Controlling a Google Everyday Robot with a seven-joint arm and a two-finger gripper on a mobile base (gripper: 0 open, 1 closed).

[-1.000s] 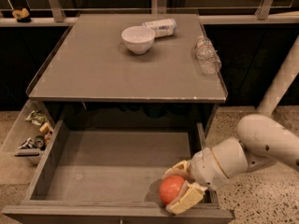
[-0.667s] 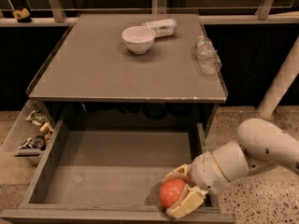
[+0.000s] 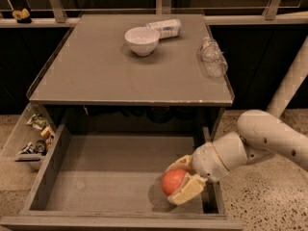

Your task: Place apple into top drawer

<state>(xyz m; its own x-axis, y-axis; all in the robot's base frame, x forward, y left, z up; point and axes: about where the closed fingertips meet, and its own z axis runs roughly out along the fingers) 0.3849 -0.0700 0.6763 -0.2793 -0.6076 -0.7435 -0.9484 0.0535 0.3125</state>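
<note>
cabinet (image 3: 130, 76) first, the grey one, its flat top filling the upper middle of my view; under it the top drawer (image 3: 106, 177) stands pulled out toward me, wide and shallow, its grey bottom bare across the left and middle; the pale arm (image 3: 269, 138) comes in from the right, over the drawer's right wall; a small side bin (image 3: 19, 141) of clutter hangs off the cabinet's left, well apart from the work; the gripper (image 3: 182, 184) sits in the drawer's front right corner, its two fingers clasped on the apple (image 3: 172, 181), one behind and above, one in front and below; the apple lies on the gripper's left, facing the open floor of the drawer, inside all four walls and low over the bottom with a shadow close beneath; i cannot tell whether it touches; being round it has no long axis to mind, so i judge the next move is only to let go and draw back to the right, watching for a roll leftward; up on top, a white bowl (image 3: 142, 40), a clear bottle (image 3: 212, 57) and a packet (image 3: 166, 28).
</note>
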